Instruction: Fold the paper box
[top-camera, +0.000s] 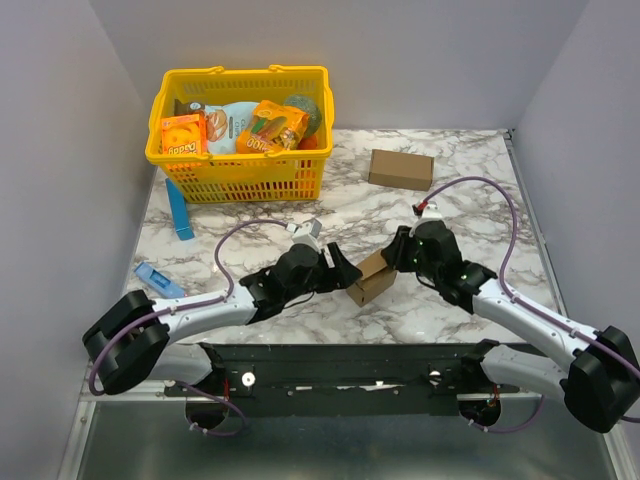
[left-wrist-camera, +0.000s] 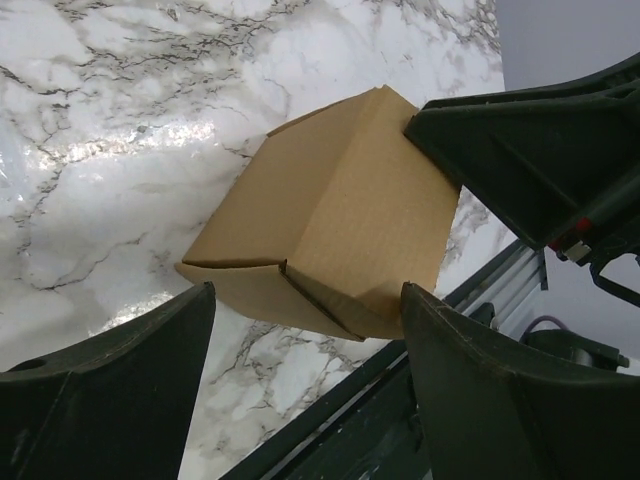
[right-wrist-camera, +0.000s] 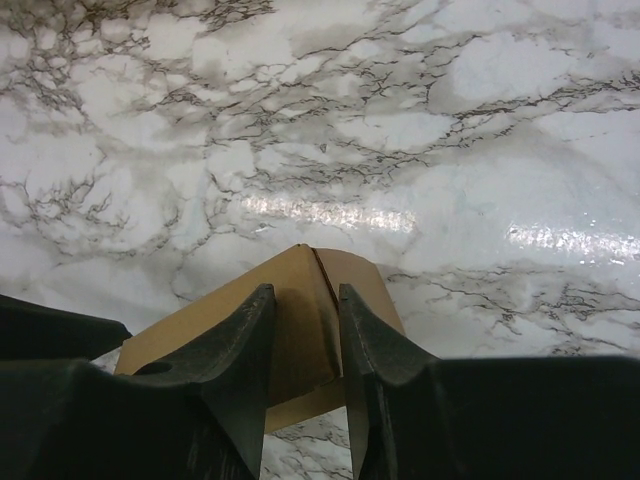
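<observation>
The paper box (top-camera: 371, 280) is a small brown squarish carton held up above the marble table between my two grippers. In the left wrist view the paper box (left-wrist-camera: 340, 220) is just ahead of my left gripper (left-wrist-camera: 308, 290), whose fingers stand wide apart on either side of its near folded end without touching it. My left gripper (top-camera: 345, 270) is at the box's left side. My right gripper (top-camera: 392, 255) is at its upper right corner. In the right wrist view my right gripper (right-wrist-camera: 305, 292) has its fingers close together, pinching a cardboard panel of the box (right-wrist-camera: 190, 335).
A yellow basket (top-camera: 240, 180) with orange snack boxes stands at the back left. A longer brown carton (top-camera: 401, 169) lies at the back right. A blue strip (top-camera: 180, 210) and a blue packet (top-camera: 158, 279) lie at the left. A black rail (top-camera: 340, 365) runs along the near edge.
</observation>
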